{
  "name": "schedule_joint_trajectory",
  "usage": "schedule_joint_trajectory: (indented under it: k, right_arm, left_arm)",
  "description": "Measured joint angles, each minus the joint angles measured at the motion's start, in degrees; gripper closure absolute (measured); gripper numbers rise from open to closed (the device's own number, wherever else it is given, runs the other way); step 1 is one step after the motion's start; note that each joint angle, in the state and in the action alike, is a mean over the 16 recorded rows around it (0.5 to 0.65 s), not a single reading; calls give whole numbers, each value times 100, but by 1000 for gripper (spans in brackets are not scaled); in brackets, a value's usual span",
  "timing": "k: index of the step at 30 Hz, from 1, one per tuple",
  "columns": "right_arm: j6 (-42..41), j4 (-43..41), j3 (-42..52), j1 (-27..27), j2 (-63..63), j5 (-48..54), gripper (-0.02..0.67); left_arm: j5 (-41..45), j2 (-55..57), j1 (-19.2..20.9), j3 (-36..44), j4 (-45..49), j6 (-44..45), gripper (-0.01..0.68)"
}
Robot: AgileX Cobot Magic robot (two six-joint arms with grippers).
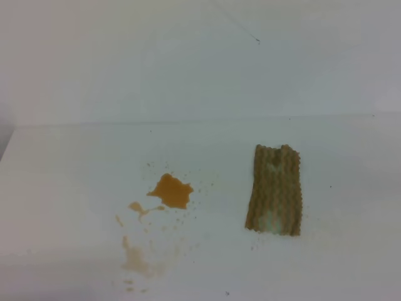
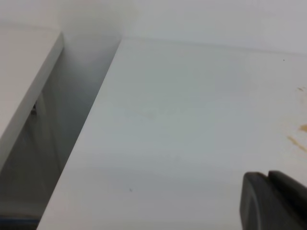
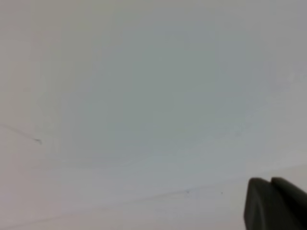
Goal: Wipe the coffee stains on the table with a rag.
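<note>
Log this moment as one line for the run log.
stage: not started | rag: flat on table, untouched, right of stains | stains: unwiped | right gripper: shut, empty | left gripper: appears shut, empty

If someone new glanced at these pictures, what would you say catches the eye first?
The orange-brown coffee stains left of centre on the white table, with paler smears trailing toward the near edge. Next, the tan ribbed rag, lying flat to their right, apart from them and untouched.
</note>
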Motion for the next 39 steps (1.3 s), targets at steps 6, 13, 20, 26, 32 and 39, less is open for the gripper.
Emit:
schedule_joint_trajectory:
  k: [6, 13, 20, 26, 32, 39]
  right_arm:
    - [-943, 430, -795, 187, 1330, 390, 652]
    - [-2331, 1392, -1621, 682, 2656, 1198, 652]
    - [-3735, 2570, -2460, 1222, 3992, 2174, 651]
    - [-4277, 3370, -3188, 1597, 5248, 2740, 649]
    - [-4166, 3419, -3955, 2073, 6479, 2977, 646]
    - [-3180, 2571, -4762, 2567, 7661, 2792, 640]
  left_arm:
    - [21, 0, 0, 0, 0, 0, 675]
    - [37, 0, 0, 0, 0, 0, 675]
    - [37, 0, 0, 0, 0, 0, 675]
    - [43, 0, 0, 0, 0, 0, 675]
    - [37, 0, 0, 0, 0, 0, 675]
    - [37, 0, 0, 0, 0, 0, 675]
